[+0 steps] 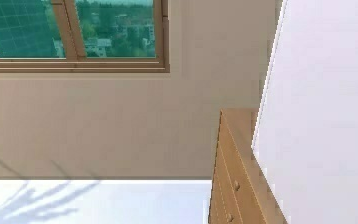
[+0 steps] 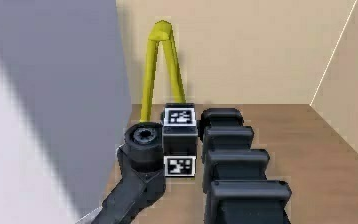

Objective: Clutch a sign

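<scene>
You see one yellow inverted-V frame (image 2: 162, 27), shaped like a folding sign seen edge-on, standing upright on a wooden surface (image 2: 297, 130) against the far wall. It is farther out than the gripper (image 2: 112, 205) and slightly to its left. The arm (image 2: 232, 165) carries two white squares (image 2: 179, 117) with black block marks, not readable as writing. You cannot tell how the fingers are set or whether they hold anything. Ahead are one wood-framed window (image 1: 67, 30), one wooden dresser (image 1: 237, 160) with two knobs (image 1: 237, 185), and a white panel (image 1: 322, 110) on the right.
</scene>
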